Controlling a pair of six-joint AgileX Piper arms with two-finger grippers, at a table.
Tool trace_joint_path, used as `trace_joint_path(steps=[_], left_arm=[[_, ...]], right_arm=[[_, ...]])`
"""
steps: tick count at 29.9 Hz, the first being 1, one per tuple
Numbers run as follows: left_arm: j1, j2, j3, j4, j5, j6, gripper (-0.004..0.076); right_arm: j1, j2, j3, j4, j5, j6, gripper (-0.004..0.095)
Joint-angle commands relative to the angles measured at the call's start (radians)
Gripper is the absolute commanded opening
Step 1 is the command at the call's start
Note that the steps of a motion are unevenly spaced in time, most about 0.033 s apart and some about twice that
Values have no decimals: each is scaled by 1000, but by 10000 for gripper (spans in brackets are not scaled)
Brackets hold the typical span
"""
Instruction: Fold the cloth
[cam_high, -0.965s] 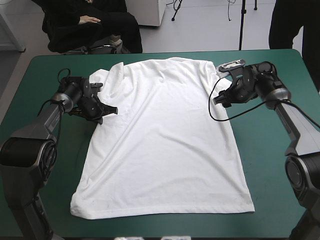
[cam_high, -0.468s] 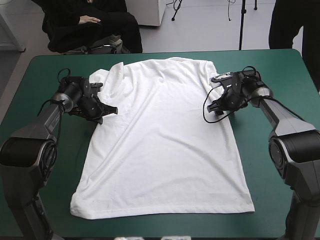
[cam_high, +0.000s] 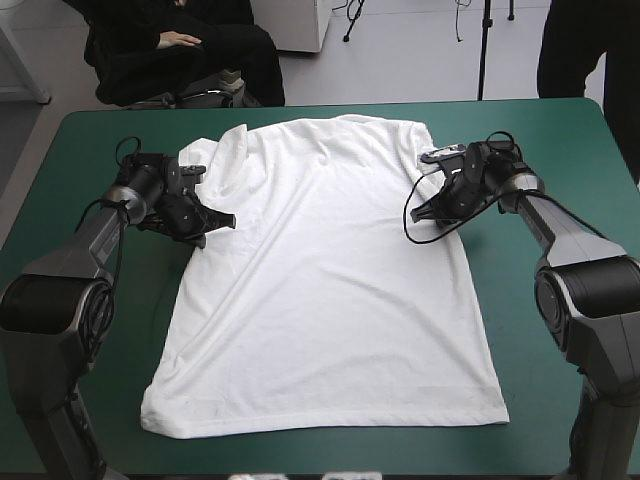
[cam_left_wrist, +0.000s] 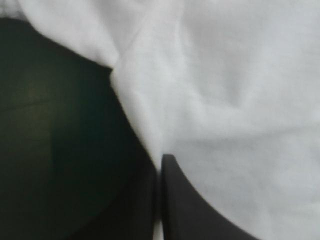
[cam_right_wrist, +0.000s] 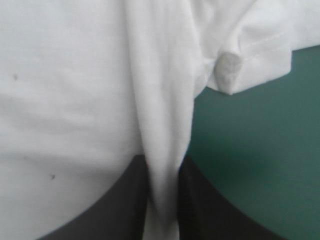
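Since just before, the right gripper (cam_high: 425, 208) has closed in on the T-shirt (cam_high: 320, 290), spread flat on the teal-green cover (cam_high: 560, 130). Its black fingers (cam_right_wrist: 125, 200) pinch a ridge of cloth, the sleeve (cam_right_wrist: 250, 55) ahead. The left gripper (cam_high: 222, 221) stays clamped on the opposite side edge.

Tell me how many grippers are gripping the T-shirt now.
2. The left gripper is shut on the edge of the T-shirt beside one sleeve; the right gripper pinches a ridge beside the other sleeve.

Likely a lab — bare floor (cam_high: 400, 60), teal-green table (cam_high: 560, 130).
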Motion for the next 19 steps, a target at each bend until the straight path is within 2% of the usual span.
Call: trace_joint_path(steps=[1,8,19], left_arm=[[-2,-23,-10,18,-9,-4,-17],[-2,-57,-10,18,-5,-4,-17],[-4,-293,-10,34,16,19,-17]], right_arm=[[3,-27,-13,63,3,-15,-16],[3,-53,-48,87,36,2,-17],[1,-261,-156,61,107,0,-17]])
